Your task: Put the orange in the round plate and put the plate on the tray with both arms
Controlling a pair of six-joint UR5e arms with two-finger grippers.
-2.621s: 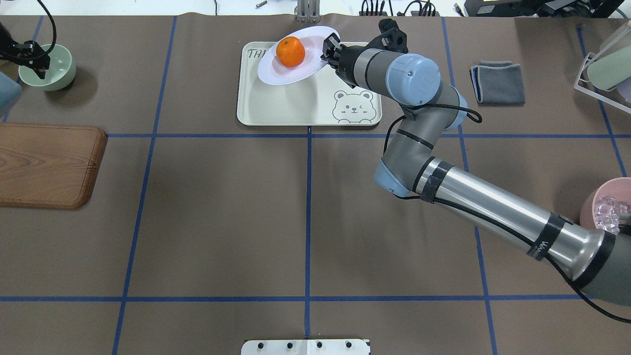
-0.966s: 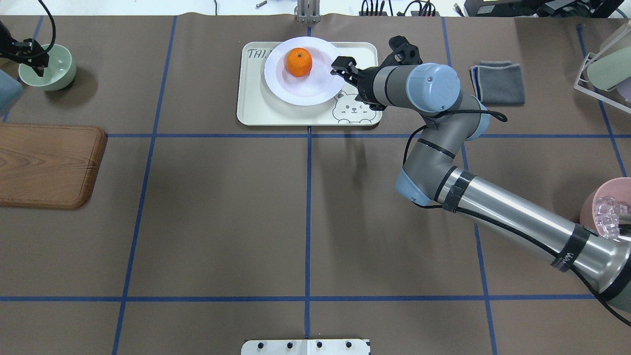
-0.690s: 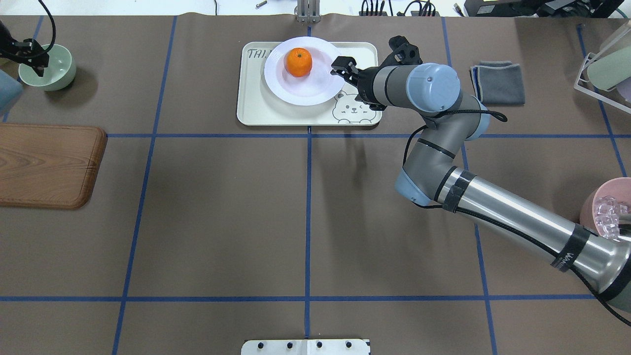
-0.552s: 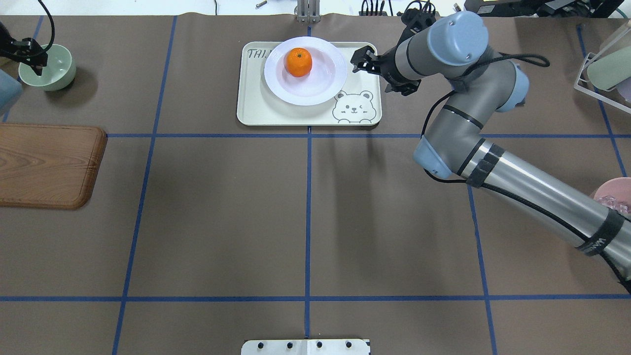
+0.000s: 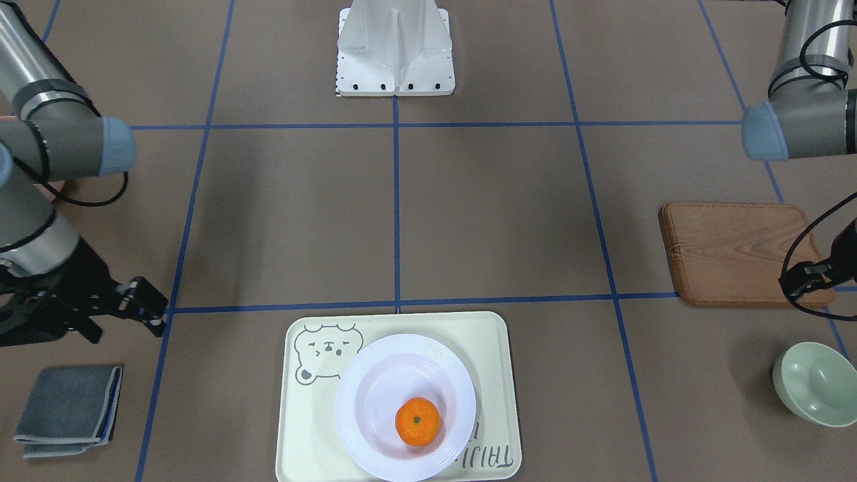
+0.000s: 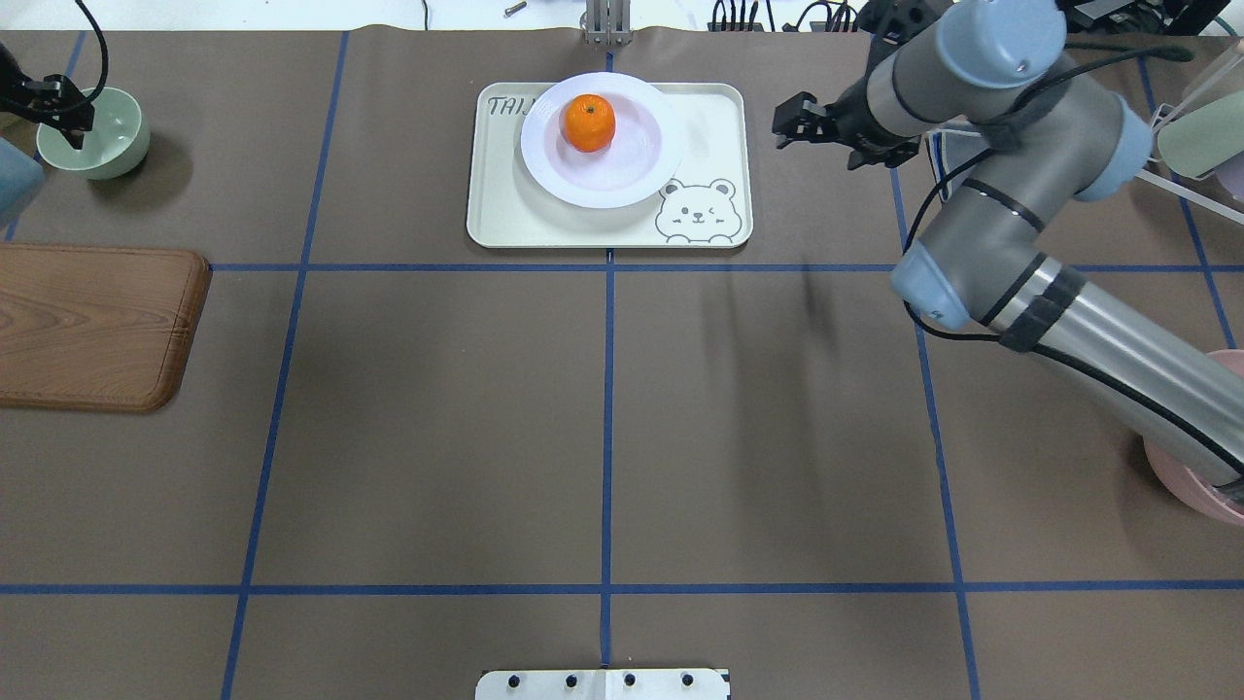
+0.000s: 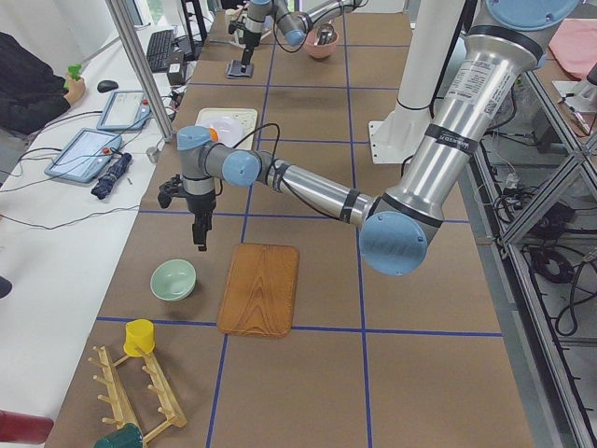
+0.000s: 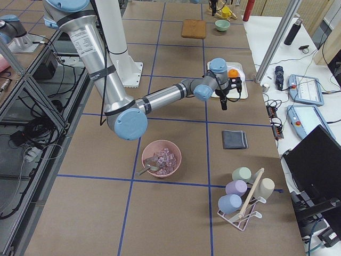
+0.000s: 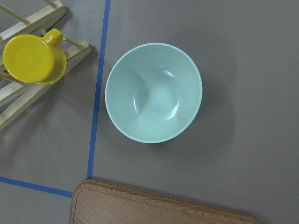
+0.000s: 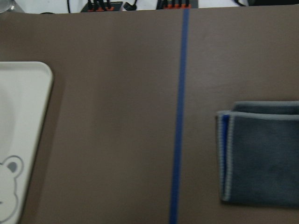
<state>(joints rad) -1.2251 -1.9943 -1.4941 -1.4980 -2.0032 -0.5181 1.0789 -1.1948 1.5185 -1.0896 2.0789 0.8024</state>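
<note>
The orange point(image 6: 588, 122) lies in the round white plate point(image 6: 632, 175), a little toward the plate's far side. The plate rests flat on the cream tray point(image 6: 544, 219), beside the bear drawing point(image 5: 327, 351). My right gripper point(image 6: 789, 119) hangs open and empty above the table, clear of the tray's right edge; the right wrist view shows only the tray corner point(image 10: 23, 107) and a cloth. My left gripper point(image 6: 80, 131) hovers at the far left over the pale-green bowl point(image 9: 154, 91); it is open.
A brown wooden board point(image 6: 92, 326) lies at the left edge. A folded grey cloth point(image 5: 67, 408) sits right of the tray, under my right arm. A pink bowl point(image 8: 160, 158) and a mug rack point(image 8: 242, 194) stand on the right; another rack with a yellow cup point(image 9: 30, 58) is far left.
The tilted plate came down flat on the tray. My right gripper let go of its rim and pulled back to the right, off the tray. The left arm stayed put.
</note>
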